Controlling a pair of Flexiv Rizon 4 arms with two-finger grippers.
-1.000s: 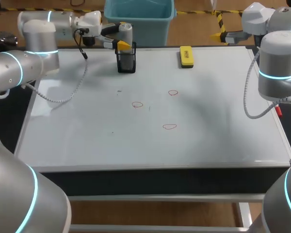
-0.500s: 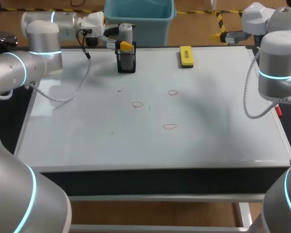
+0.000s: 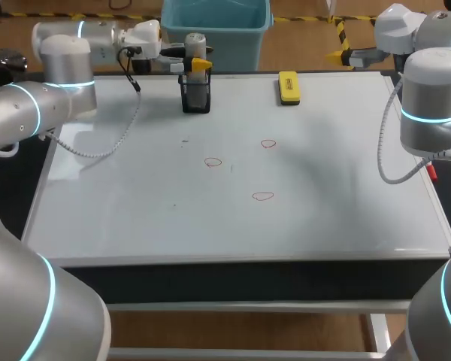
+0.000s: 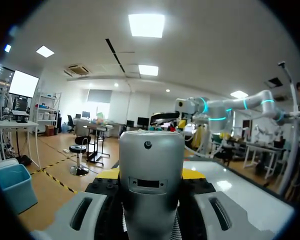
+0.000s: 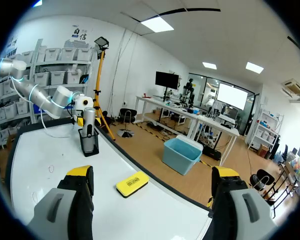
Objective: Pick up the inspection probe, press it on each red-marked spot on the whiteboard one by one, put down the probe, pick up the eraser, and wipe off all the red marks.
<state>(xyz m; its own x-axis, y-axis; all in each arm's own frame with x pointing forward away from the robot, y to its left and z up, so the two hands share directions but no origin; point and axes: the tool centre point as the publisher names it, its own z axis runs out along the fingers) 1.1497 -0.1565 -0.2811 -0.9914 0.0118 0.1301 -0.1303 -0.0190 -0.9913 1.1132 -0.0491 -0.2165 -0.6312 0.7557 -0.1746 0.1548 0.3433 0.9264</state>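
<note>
The silver inspection probe (image 3: 195,45) stands upright in a black mesh holder (image 3: 196,96) at the back left of the whiteboard (image 3: 135,218). My left gripper (image 3: 193,65) comes in sideways and is shut on the probe (image 4: 151,185), whose body fills the space between the yellow fingertips (image 4: 108,173). Three red marks (image 3: 213,162) (image 3: 267,143) (image 3: 263,196) lie mid-board. The yellow eraser (image 3: 289,86) rests at the back edge. My right gripper (image 5: 154,177) is open, held high off the right side, with the eraser (image 5: 132,183) and holder (image 5: 89,142) ahead of it.
The left arm's grey cable (image 3: 98,153) sags over the board's left part. My right arm (image 3: 430,98) stands at the board's right edge. The board's front edge (image 3: 240,259) meets a dark table rim.
The left gripper's fingers have come together onto the probe's upper part, and the gripper has shifted slightly to the right. The right arm has not moved.
</note>
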